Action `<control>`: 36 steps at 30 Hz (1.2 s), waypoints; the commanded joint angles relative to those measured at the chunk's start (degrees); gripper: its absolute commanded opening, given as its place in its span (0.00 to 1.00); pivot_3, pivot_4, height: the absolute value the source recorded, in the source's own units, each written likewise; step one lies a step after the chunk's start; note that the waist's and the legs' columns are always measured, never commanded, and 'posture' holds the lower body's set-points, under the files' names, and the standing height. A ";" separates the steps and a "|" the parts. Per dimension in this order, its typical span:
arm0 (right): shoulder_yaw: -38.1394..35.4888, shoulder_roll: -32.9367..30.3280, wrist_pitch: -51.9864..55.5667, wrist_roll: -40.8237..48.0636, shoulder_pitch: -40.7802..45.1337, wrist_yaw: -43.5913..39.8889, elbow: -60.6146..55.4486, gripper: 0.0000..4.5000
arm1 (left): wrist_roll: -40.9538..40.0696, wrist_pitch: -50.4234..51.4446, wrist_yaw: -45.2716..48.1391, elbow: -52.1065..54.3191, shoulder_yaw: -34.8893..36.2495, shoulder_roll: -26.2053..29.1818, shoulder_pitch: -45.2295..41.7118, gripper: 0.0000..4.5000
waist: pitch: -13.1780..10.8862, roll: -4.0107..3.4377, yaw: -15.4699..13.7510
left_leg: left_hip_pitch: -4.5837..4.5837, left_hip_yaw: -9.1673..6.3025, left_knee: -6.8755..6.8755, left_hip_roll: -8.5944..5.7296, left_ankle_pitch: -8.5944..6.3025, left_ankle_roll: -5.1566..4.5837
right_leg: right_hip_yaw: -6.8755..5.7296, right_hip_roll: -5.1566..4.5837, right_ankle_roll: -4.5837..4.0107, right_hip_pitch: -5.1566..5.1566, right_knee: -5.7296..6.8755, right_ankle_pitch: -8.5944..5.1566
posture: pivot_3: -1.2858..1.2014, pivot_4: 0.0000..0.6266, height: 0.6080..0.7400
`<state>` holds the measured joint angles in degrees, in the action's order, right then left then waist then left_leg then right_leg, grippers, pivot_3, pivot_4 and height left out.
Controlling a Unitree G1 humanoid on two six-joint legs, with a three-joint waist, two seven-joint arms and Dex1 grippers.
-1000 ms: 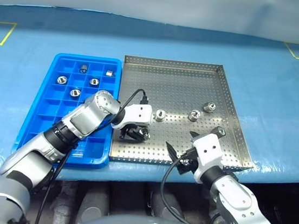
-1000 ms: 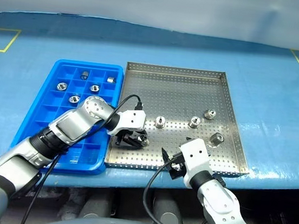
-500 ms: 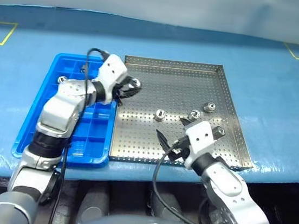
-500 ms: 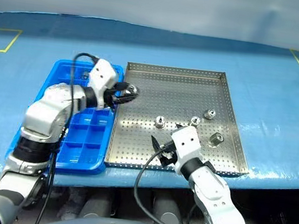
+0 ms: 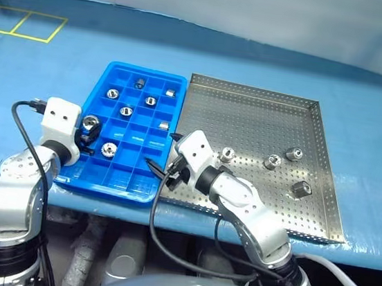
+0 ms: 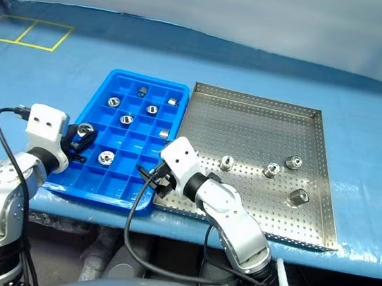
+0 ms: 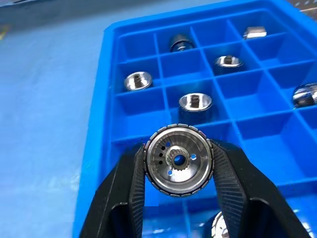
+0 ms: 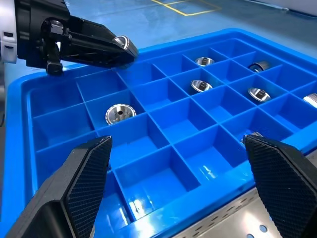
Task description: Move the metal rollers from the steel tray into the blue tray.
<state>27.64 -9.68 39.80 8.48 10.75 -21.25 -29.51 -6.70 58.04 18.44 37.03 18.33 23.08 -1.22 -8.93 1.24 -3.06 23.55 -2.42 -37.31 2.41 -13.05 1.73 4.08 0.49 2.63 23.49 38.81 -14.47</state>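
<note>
Left gripper (image 7: 178, 171) clamped on a metal roller (image 7: 178, 166), held over the blue tray's (image 5: 144, 194) left-hand column, at about 8 o'clock of the tray in the head view. Right gripper (image 8: 181, 173) spread wide, holding nothing, over the blue tray's edge next to the steel tray (image 5: 270, 121), at about 5 o'clock of the blue tray. Seven rollers sit in blue compartments, among them one (image 5: 109, 150) at 7 o'clock. Four rollers remain on the steel tray, toward 4 o'clock; the nearest (image 5: 228, 154) lies just past the right wrist.
</note>
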 commanded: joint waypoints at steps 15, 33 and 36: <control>0.38 0.51 -1.08 0.14 -2.29 0.37 -3.17 1.00 | 1.39 -4.26 -6.53 -10.61 -4.23 -0.96 -6.42 0.38 | 0.00 0.00 0.99 | 0.02 -0.08 0.12 0.04 0.01 0.03 | -0.09 0.04 0.04 0.07 0.02 0.07 | 0.58 0.24 1.00; -2.82 -1.53 -0.63 0.66 -5.80 1.50 -6.73 1.00 | -8.81 -18.61 6.77 -9.60 -9.52 -1.50 -13.19 0.86 | 0.00 0.00 1.44 | 0.06 -0.10 0.12 -0.01 0.04 0.08 | -0.12 -0.02 0.04 0.06 -0.01 0.07 | 0.55 0.24 1.00; -5.29 -4.35 0.34 1.18 -8.26 1.07 -9.87 1.00 | -10.95 -21.81 15.87 -13.48 -15.86 0.55 -16.31 0.86 | 0.00 0.00 1.75 | 0.07 -0.09 0.11 -0.10 0.04 0.07 | -0.09 -0.09 0.07 0.03 -0.05 0.09 | 0.54 0.24 1.00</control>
<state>24.15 -13.61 39.90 8.56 3.13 -19.81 -35.56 -16.36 38.62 29.76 24.69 5.31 22.72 -15.95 -8.93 1.24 -1.32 23.61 -2.49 -37.20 2.31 -13.02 1.79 4.01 0.41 2.70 23.52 38.76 -14.38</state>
